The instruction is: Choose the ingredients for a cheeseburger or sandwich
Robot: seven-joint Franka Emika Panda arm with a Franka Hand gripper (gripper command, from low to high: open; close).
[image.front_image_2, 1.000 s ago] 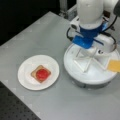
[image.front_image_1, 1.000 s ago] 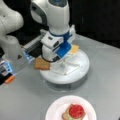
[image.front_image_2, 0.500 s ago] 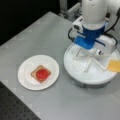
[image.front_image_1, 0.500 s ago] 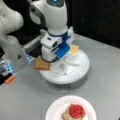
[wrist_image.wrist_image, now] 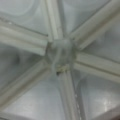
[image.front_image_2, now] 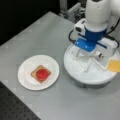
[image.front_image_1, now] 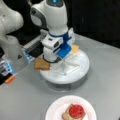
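In a front view the white and blue gripper point(image.front_image_1: 53, 58) sits low over the round white divided tray point(image.front_image_1: 80, 72); whether its fingers are apart or together cannot be told. One brown toast square point(image.front_image_1: 41, 64) pokes out at the tray's left rim just beside it, and one orange cheese square point(image.front_image_1: 74, 49) lies at the far rim. On the one white round plate point(image.front_image_1: 56, 110) rests a single stack of toast, green lettuce and a red tomato slice point(image.front_image_1: 76, 111).

In a front view the gripper point(image.front_image_2: 91, 51) hangs over the tray point(image.front_image_2: 75, 72), the cheese square point(image.front_image_2: 114, 65) at its right edge; the stack point(image.front_image_2: 41, 73) sits on the plate point(image.front_image_2: 26, 80), well apart.

The wrist view shows only the tray's white dividers meeting at a hub point(wrist_image.wrist_image: 59, 53).

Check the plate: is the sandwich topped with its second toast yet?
Not yet: tomato slice lies bare atop the stack on the plate; second toast is by the tray.
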